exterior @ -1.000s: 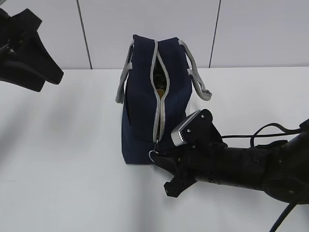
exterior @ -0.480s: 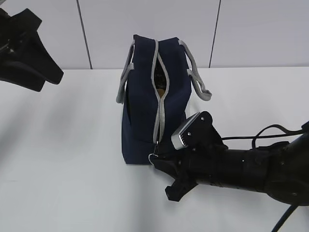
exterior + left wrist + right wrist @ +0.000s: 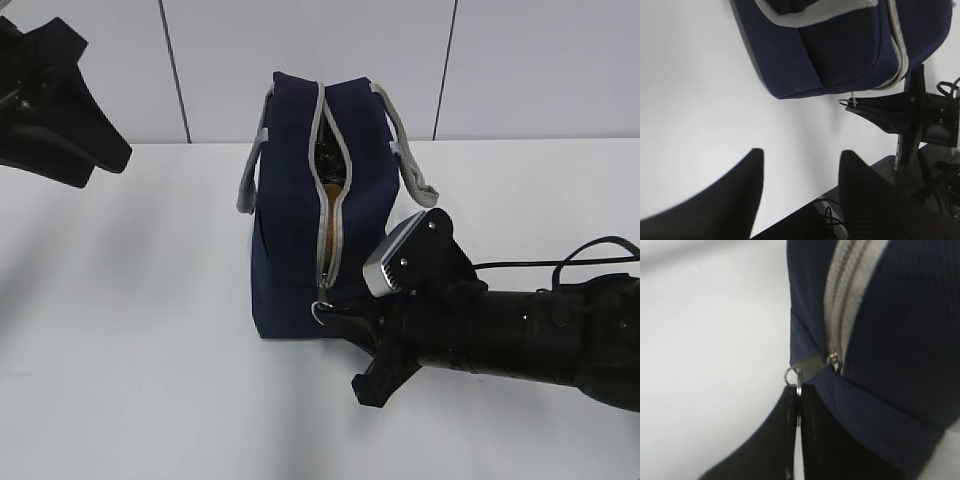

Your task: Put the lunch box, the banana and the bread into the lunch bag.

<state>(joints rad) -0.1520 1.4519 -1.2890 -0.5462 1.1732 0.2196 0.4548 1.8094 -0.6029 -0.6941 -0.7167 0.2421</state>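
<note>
The navy lunch bag stands upright mid-table with its grey zipper facing me. The zipper gapes near the top, where something golden-brown shows; I cannot tell if it is the bread or the banana. The lunch box is hidden. My right gripper sits low at the bag's front, shut on the zipper's ring pull. In the right wrist view the right gripper pinches that ring just under the bag. My left gripper hangs open and empty, well left of the bag.
The left arm hovers at the far left above the white table. The bag's grey strap handles droop down both sides. The right arm's cables trail at the right. The table's near edge shows in the left wrist view.
My right gripper has shifted slightly up and to the right with the ring pull in it, and the bag's front has straightened a little. The left arm has not moved.
</note>
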